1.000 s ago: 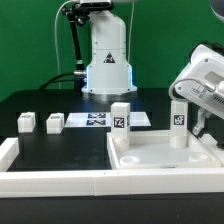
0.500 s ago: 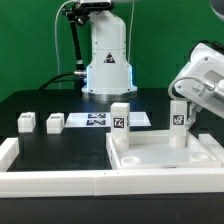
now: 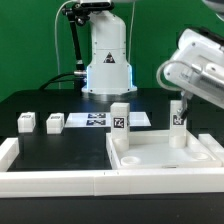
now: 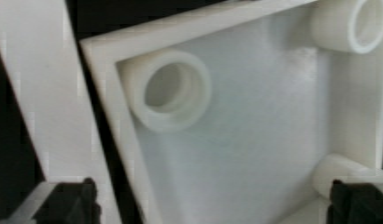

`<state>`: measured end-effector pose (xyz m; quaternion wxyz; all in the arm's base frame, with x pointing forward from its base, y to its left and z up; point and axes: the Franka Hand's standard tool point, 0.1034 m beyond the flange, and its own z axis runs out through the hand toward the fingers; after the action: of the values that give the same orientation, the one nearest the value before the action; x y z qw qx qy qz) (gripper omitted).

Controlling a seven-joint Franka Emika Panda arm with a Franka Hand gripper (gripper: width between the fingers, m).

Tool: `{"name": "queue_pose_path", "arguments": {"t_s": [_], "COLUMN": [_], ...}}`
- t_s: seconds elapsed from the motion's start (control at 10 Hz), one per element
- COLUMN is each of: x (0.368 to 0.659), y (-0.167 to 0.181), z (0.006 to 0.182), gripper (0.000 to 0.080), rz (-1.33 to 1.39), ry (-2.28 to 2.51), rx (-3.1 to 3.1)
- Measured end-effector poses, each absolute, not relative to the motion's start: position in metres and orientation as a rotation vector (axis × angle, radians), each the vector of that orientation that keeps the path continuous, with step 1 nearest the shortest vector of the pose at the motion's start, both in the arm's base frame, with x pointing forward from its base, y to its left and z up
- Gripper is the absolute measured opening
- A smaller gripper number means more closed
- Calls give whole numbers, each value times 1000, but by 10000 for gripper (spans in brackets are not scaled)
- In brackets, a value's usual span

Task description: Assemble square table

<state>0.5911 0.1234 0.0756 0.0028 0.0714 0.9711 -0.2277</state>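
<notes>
**A:** How do the jaws stand?

**B:** Wide apart. In the wrist view the gripper [image 4: 214,203] shows its dark fingertips [image 4: 72,200] at opposite edges with nothing held between them. Only the slab [image 4: 259,140] lies below, recessed side up.

**A:** Where does the gripper sit in the scene?

**B:** It is raised over the slab's far corner on the exterior view's right, just in front of the right post's upper part. I cannot tell whether it is clear of the post's top.

**A:** And the table itself?

**B:** The slab rests on the black surface at the near right of the exterior view, close against the white rail [image 3: 50,181]. Two posts stand upright at its far corners: the right post and the left post [image 3: 121,117].

**A:** So about halfway?

**B:** That's my reading. The outer loose post [image 3: 26,122] and the inner loose post [image 3: 54,122] sit well apart from the slab on the exterior view's left, beside the marker board [image 3: 97,120]. The wrist view shows an empty socket [image 4: 170,88], so at least one corner is unfilled.

**A:** Are the standing posts fully seated?

**B:** They look straight, but how tight they are cannot be seen. What remains, I judge, is fetching and fitting the two loose posts.
</notes>
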Motion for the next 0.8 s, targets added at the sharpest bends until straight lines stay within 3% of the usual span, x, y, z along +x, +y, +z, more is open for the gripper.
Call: {"name": "queue_pose_path", "arguments": {"t_s": [0.5,0.8], "x": [602,599], "y": [79,80], "z": [128,123], "gripper": [649,649], "rz": [-661,-667], "ry": [2988,2985], "rx": [457,480]}}
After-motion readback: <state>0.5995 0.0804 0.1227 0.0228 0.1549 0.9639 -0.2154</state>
